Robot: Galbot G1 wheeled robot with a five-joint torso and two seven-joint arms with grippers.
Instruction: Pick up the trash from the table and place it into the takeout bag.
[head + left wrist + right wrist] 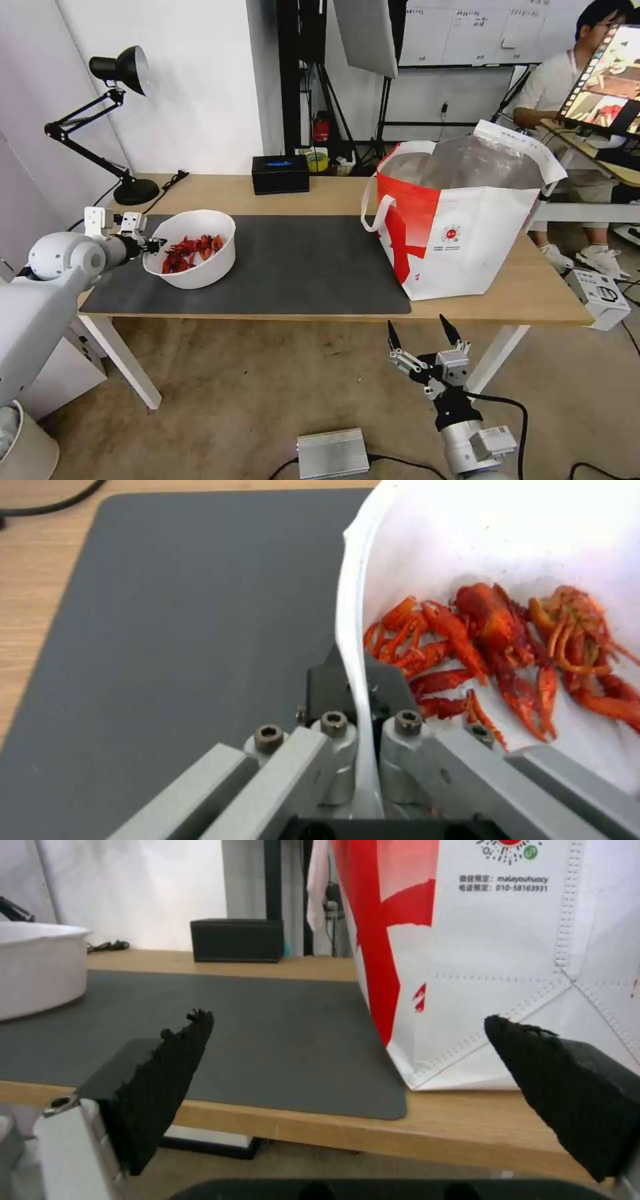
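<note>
The round white plastic bowl of red crayfish shells (193,250) sits on the grey mat. The left gripper (363,715) pinches its thin, bendy rim; it could tip. The right gripper (425,333) waits below the table, fingers wide.

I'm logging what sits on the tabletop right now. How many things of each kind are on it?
Trash, white round bowl of red shells, held at its rim by the left end effector: 1
White-and-red takeout bag: 1
Dark grey mat: 1
Black tissue box: 1
Black desk lamp: 1
Total: 5
</note>
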